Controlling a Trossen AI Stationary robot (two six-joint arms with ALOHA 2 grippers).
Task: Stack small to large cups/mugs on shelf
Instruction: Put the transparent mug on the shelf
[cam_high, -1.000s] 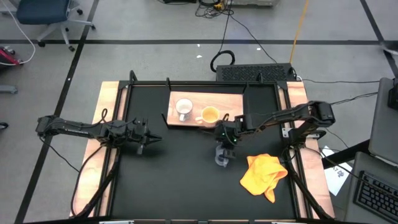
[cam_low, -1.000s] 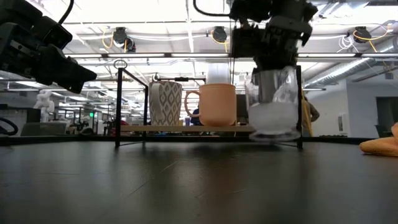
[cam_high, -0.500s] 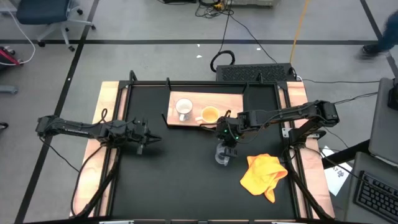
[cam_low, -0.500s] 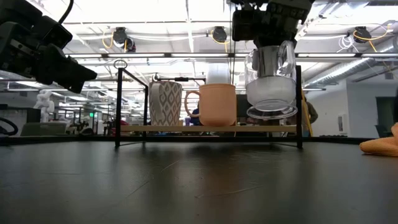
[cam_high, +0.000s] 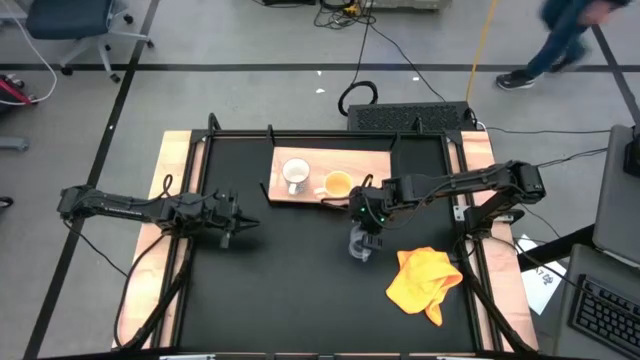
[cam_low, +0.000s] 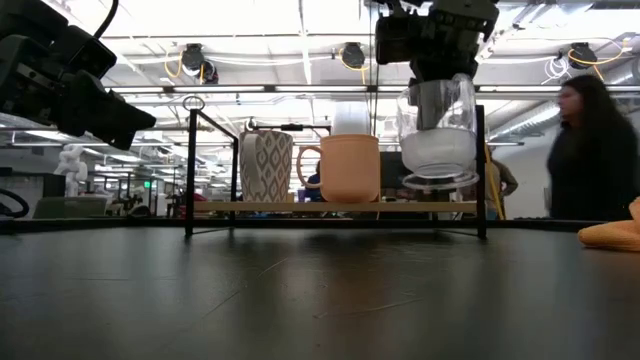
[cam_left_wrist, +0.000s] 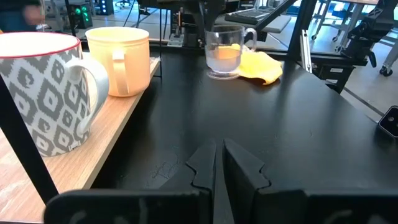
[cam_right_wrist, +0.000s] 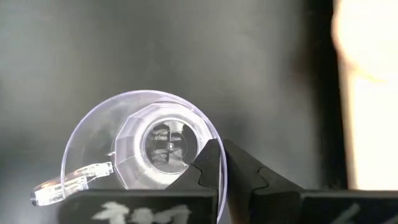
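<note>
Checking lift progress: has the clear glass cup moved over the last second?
Yes. Held in the right pincer, the glass cup has risen from the tabletop to above the shelf board's level in the low view.

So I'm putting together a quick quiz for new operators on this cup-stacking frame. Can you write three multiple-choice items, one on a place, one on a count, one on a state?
1. Where is the clear glass cup?
A. standing on the shelf
B. held in the air in front of the shelf
C. lying on the yellow cloth

2. How many mugs stand on the shelf?
A. none
B. two
C. three

3. How is the left gripper?
A. shut and empty, off to the left side of the table
B. shut on the orange mug
C. wide open over the shelf

Key: 1 B, the low view shows the right gripper pinching the cup's rim, with its base above the tabletop. 2 B, the white patterned mug and the orange mug are there. 3 A, its fingers meet with nothing between them.
</note>
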